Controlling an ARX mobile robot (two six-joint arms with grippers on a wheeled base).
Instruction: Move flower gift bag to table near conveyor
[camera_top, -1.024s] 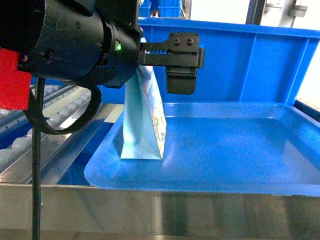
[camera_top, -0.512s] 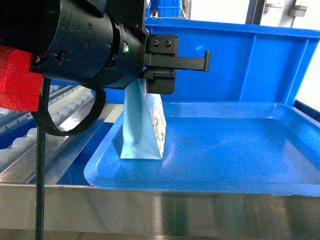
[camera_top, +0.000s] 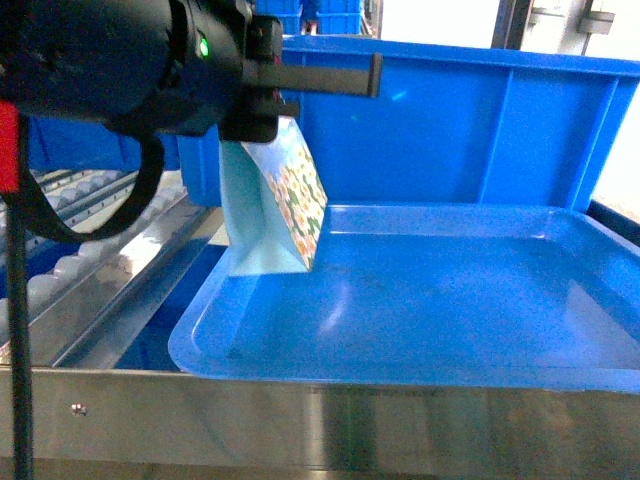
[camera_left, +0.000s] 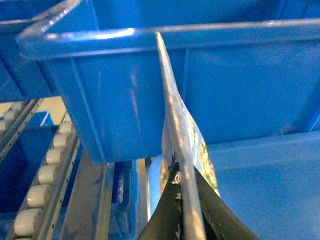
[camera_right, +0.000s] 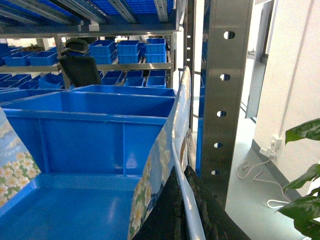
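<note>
Above blue tray (camera_top: 420, 350), left hand (camera_top: 262, 120) grips tilted, lifted gift bag (camera_top: 275, 205).

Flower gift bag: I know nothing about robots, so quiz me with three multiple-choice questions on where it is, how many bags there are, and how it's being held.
1. In the head view, where is the flower gift bag?
A on the rollers; B on the floor; C over the blue tray's left end.
2. How many flowered bags show in the right wrist view?
A one; B two; C four.
3. The left gripper's fingers are:
A shut on the bag's top edge; B spread wide, empty; C holding a bottle.

Answers:
1 C, it hangs tilted from the gripper over the tray.
2 B, one at the left edge, plus a second bag pinched by the right gripper.
3 A, the left wrist view shows the edge pinched.
</note>
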